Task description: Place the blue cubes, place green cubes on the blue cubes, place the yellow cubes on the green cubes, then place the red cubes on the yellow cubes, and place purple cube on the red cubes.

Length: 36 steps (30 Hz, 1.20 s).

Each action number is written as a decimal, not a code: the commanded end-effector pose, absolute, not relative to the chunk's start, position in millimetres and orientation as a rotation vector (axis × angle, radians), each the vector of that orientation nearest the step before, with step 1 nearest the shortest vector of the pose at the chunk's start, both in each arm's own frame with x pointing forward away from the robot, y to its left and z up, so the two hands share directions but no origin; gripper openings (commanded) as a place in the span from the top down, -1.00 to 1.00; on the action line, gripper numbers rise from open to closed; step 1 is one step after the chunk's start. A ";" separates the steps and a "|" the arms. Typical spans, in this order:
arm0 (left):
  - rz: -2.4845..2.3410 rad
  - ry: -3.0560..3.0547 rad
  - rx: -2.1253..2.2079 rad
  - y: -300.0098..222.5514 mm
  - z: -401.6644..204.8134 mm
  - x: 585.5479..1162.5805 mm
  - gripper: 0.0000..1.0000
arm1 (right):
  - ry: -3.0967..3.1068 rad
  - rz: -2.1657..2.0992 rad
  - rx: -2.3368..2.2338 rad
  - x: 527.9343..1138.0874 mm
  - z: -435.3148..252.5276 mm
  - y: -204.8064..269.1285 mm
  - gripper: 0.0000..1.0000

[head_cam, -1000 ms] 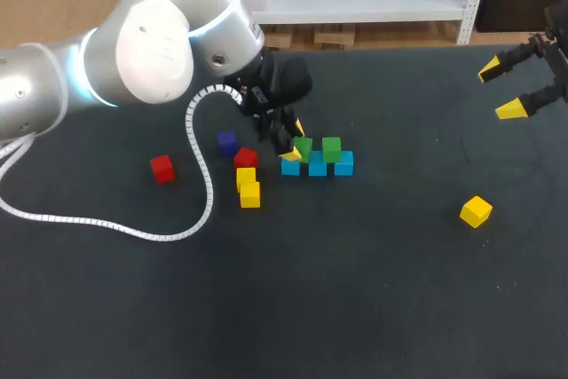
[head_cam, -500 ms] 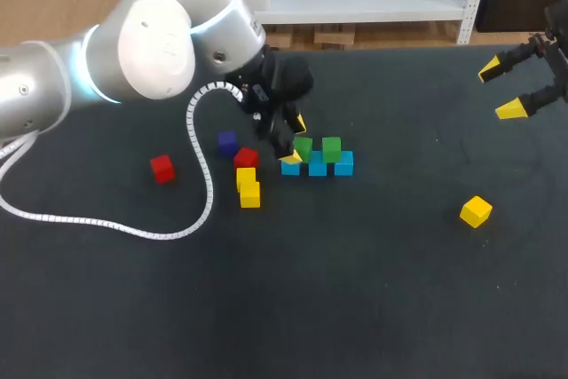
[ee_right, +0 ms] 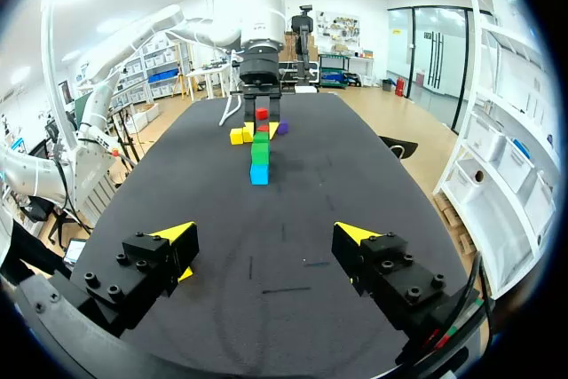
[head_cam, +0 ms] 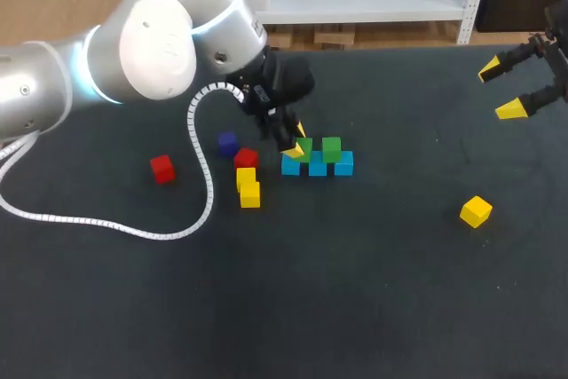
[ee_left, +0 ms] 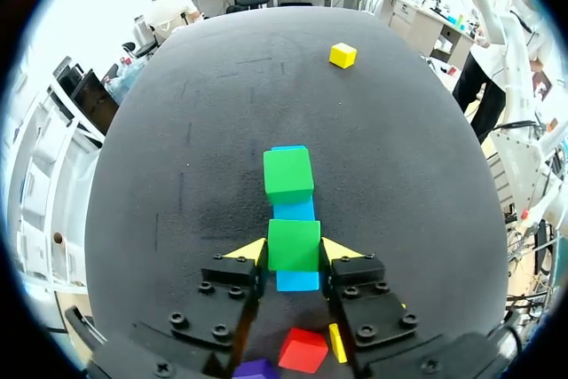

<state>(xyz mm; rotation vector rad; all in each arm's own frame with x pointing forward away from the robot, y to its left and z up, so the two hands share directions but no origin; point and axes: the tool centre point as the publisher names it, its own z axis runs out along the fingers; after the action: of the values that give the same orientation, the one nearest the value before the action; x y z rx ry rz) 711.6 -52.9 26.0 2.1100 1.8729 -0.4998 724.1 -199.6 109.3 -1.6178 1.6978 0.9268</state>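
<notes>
Three blue cubes (head_cam: 317, 167) lie in a row at mid-table. Two green cubes sit on them. My left gripper (head_cam: 295, 143) comes in from the left and is shut on the left green cube (head_cam: 304, 149), one yellow tip on each side; in the left wrist view this green cube (ee_left: 294, 245) fills the gap in the gripper (ee_left: 294, 251), above a blue cube (ee_left: 295, 280). The other green cube (ee_left: 288, 175) lies just ahead. My right gripper (head_cam: 501, 90) hangs open at the far right, nothing in it (ee_right: 264, 237).
Left of the row lie a purple cube (head_cam: 227, 143), a red cube (head_cam: 246, 158) and two yellow cubes (head_cam: 248, 186). Another red cube (head_cam: 161, 168) sits further left, a third yellow cube (head_cam: 476, 211) at the right. A white cable (head_cam: 200, 175) loops across the left side.
The left gripper's fingers first spread a little, then drew in onto the left green cube. The arm barely shifted. The right arm kept still.
</notes>
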 end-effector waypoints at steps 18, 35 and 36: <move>-0.519 1.889 2.114 -52.8 28.0 709.9 -1.00 | 1.697 0.927 -1.618 724.5 109.1 -199.3 -1.00; -0.427 1.951 2.068 -12.3 56.1 695.8 -1.00 | 1.697 0.927 -1.618 724.5 109.1 -199.3 -1.00; -0.420 1.953 2.066 -9.2 57.6 693.7 -1.00 | 1.697 0.927 -1.618 724.5 109.1 -199.3 -1.00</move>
<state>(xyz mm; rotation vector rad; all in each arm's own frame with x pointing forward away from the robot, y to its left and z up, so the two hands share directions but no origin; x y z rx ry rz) 706.8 -19.9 51.7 2.0862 1.9613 -0.4414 724.1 -199.6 109.3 -1.6179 1.6977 0.9268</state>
